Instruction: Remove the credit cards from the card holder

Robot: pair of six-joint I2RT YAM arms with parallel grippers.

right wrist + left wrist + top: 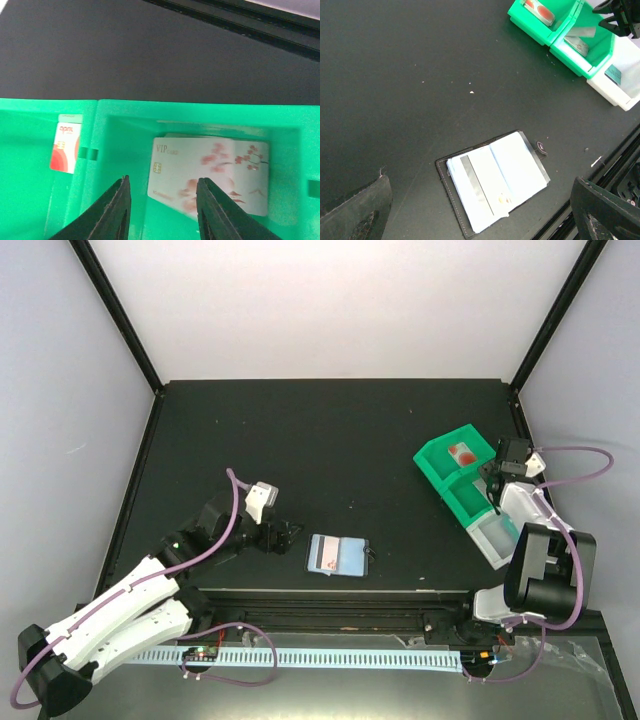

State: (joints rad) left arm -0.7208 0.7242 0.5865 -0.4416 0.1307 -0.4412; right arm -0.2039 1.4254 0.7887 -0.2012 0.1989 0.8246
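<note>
The black card holder [338,555] lies open on the table near the front edge. In the left wrist view the card holder [447,187] shows a pale card [475,182] with a grey stripe lying on its pale lining. My left gripper [287,535] is open and empty just left of the holder, and in its wrist view the gripper [479,200] hangs above it. My right gripper [493,483] is open and empty over the green tray [432,462]. In the right wrist view the gripper [164,182] hovers above a white flowered VIP card [210,170] lying in the middle compartment.
A red and white card [65,147] lies in the tray's far compartment. A white bin [495,538] joins the tray's near end and holds a teal card [614,74]. A black rail [330,600] runs along the table's front edge.
</note>
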